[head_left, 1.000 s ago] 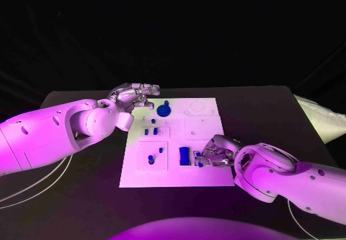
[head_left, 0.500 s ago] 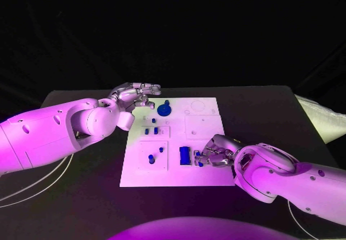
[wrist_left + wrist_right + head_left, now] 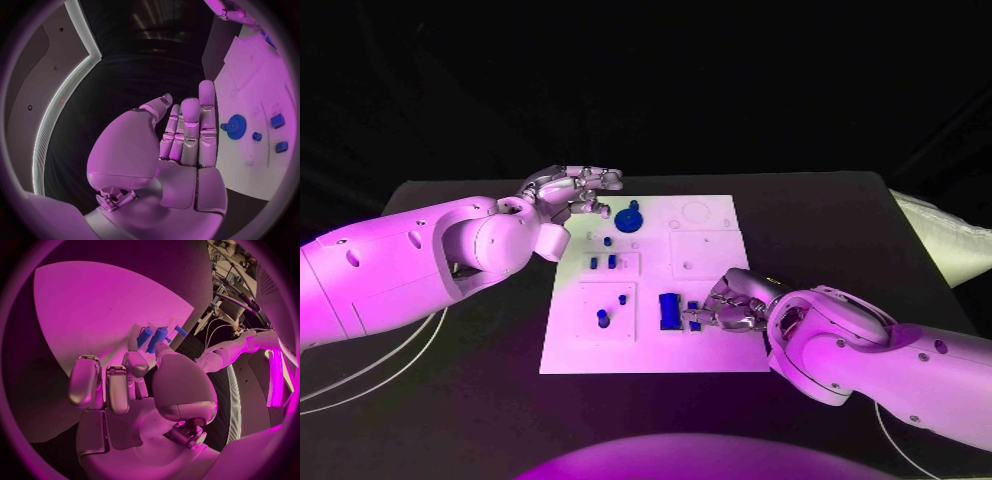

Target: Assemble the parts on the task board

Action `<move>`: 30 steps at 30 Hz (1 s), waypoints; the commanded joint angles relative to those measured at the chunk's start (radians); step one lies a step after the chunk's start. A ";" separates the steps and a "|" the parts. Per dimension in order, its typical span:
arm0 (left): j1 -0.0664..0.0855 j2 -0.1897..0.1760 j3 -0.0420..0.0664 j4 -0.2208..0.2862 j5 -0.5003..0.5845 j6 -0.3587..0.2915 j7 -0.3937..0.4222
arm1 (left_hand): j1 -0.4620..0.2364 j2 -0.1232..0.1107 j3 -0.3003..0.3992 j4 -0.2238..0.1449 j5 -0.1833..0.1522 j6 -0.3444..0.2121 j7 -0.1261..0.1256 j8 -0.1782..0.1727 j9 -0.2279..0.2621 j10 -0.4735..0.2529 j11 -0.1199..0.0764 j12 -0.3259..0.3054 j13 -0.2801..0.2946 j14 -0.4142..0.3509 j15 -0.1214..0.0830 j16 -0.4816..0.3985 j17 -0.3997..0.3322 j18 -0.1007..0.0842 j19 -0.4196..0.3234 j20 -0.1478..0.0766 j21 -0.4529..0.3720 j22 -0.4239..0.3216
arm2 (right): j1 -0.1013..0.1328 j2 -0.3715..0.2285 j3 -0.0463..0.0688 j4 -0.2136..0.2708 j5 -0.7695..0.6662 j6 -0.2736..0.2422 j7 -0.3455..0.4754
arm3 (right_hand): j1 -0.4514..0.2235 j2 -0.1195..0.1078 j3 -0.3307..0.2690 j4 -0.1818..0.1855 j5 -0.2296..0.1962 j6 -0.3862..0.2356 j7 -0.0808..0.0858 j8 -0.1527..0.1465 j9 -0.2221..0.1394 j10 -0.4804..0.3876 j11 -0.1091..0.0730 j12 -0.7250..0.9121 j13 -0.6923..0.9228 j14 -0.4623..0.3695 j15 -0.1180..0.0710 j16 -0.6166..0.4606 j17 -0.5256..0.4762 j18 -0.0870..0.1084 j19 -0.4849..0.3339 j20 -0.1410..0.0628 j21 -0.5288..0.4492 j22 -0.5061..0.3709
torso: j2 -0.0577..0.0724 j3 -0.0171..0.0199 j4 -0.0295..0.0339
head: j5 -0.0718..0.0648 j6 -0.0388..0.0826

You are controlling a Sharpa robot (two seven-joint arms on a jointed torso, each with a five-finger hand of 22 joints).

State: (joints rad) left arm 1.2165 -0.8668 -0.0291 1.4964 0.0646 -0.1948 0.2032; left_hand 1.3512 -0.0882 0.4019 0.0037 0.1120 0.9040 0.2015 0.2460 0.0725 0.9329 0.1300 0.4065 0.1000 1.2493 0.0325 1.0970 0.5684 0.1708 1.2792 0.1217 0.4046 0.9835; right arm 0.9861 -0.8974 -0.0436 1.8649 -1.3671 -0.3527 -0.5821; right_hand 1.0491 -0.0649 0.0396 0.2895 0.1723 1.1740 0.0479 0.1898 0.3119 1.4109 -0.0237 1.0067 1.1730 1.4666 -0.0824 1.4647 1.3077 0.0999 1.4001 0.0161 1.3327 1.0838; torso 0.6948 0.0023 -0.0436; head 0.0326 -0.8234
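Mid-assembly: right robot hand (image 3: 721, 308) low on board (image 3: 704, 355), lower centre, fingers pinching blue part (image 3: 156, 339). Left robot hand (image 3: 571, 190) empty, fingers loose, upper left. Next: seating part squarely.

The left white arm is stretched in from the left side, and its silver robot hand (image 3: 571, 189) is held up with the fingers (image 3: 189, 131) straight, close together and empty. The right silver robot hand (image 3: 728, 303) is lowered, with its fingers (image 3: 107, 384) curled.

Small blue parts (image 3: 669, 312) lie scattered on the white task board (image 3: 708, 255).
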 commanded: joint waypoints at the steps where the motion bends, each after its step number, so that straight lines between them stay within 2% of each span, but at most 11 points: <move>1: 0.000 0.003 0.001 0.001 -0.004 0.020 0.002 | 0.004 0.003 -0.002 -0.006 0.002 -0.008 0.002 0.006 0.000 -0.006 -0.002 0.007 -0.002 -0.007 0.002 0.006 -0.001 0.009 -0.002 0.006 -0.004 -0.001 | 0.000 -0.001 0.000 0.004 -0.027 -0.003 0.000 | -0.009 0.000 -0.012 0.000 -0.008 0.003 0.001 0.002 0.001 0.002 -0.002 -0.004 0.002 0.075 -0.008 0.001 0.102 -0.010 0.005 0.003 0.005 0.001 | 0.000 0.0004 0.0000 | 0.000 -0.001; 5: 0.000 0.002 0.001 0.000 -0.004 0.020 0.001 | 0.003 0.003 -0.003 -0.006 0.002 -0.011 0.003 0.009 0.000 -0.009 -0.002 0.010 -0.002 -0.008 0.002 0.006 -0.002 0.009 -0.002 0.007 -0.004 -0.001 | 0.000 -0.008 0.000 0.008 -0.035 -0.007 0.008 | -0.004 0.002 -0.016 -0.002 -0.007 0.002 0.001 0.002 0.002 0.002 -0.002 -0.005 0.002 0.075 -0.008 0.001 0.102 -0.010 0.005 0.003 0.004 0.001 | 0.000 0.0007 -0.0003 | 0.000 0.000; 7: 0.000 0.002 0.001 0.000 -0.004 0.021 0.001 | 0.003 0.002 -0.003 -0.006 0.002 -0.011 0.003 0.009 0.000 -0.009 -0.001 0.010 -0.003 -0.008 0.002 0.006 -0.003 0.009 -0.002 0.007 -0.004 -0.002 | 0.000 -0.015 0.000 0.012 -0.037 -0.004 0.021 | 0.020 0.006 -0.026 -0.009 -0.001 0.001 0.001 0.001 0.005 0.001 -0.002 -0.007 0.002 0.075 -0.007 0.001 0.102 -0.010 0.004 0.003 0.004 0.001 | 0.000 0.0010 -0.0003 | 0.000 0.000; 11: 0.000 0.001 0.001 0.001 -0.004 0.021 0.001 | 0.003 0.002 -0.003 -0.006 0.002 -0.011 0.003 0.009 0.000 -0.009 -0.001 0.010 -0.003 -0.008 0.002 0.006 -0.003 0.009 -0.002 0.007 -0.004 -0.002 | 0.000 -0.029 0.000 0.019 -0.041 0.018 0.058 | 0.117 0.010 -0.028 -0.062 -0.001 -0.004 0.003 0.000 0.009 -0.003 -0.001 -0.015 0.000 0.074 -0.008 -0.003 0.098 -0.010 0.003 0.003 0.003 0.001 | 0.000 0.0014 -0.0015 | 0.001 0.001; 15: 0.000 0.000 0.001 0.001 -0.004 0.021 0.001 | 0.003 0.002 -0.003 -0.006 0.002 -0.011 0.003 0.009 0.000 -0.009 -0.001 0.010 -0.003 -0.008 0.002 0.006 -0.003 0.009 -0.002 0.007 -0.004 -0.002 | 0.000 -0.038 0.000 0.022 -0.045 0.035 0.079 | 0.171 0.013 -0.036 -0.095 -0.037 -0.007 0.005 -0.001 0.011 -0.007 0.001 -0.022 -0.002 0.073 -0.007 -0.005 0.095 -0.010 0.001 0.004 0.001 -0.001 | 0.000 0.0006 -0.0013 | 0.000 0.002; 30: 0.000 0.000 0.000 0.001 -0.004 0.020 0.000 | 0.003 0.002 -0.003 -0.006 0.002 -0.013 0.003 0.010 -0.001 -0.010 -0.001 0.010 -0.003 -0.008 0.003 0.007 -0.002 0.009 -0.003 0.007 -0.004 -0.002 | -0.001 -0.035 0.000 0.013 -0.060 0.052 0.080 | 0.188 0.028 -0.046 -0.103 -0.048 -0.006 0.005 -0.001 0.013 -0.005 0.001 -0.018 0.002 0.074 -0.006 -0.002 0.099 -0.011 0.003 0.005 0.004 0.006 | 0.000 0.0006 -0.0007 | -0.004 0.002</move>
State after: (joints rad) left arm 1.2165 -0.8681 -0.0291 1.4959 0.0641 -0.1928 0.1993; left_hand 1.3513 -0.0881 0.3990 0.0009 0.1120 0.8984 0.2070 0.2518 0.0725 0.9293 0.1265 0.4127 0.0985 1.2459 0.0359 1.0970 0.5668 0.1708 1.2792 0.1217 0.4046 0.9828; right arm 0.9859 -0.9341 -0.0435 1.8787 -1.4097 -0.3198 -0.5123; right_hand 1.2336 -0.0384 -0.0065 0.1902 0.1295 1.1705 0.0512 0.1896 0.3245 1.4108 -0.0236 0.9872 1.1740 1.4666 -0.0824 1.4646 1.3074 0.0999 1.4001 0.0162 1.3327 1.0892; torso 0.6948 0.0032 -0.0442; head 0.0299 -0.8214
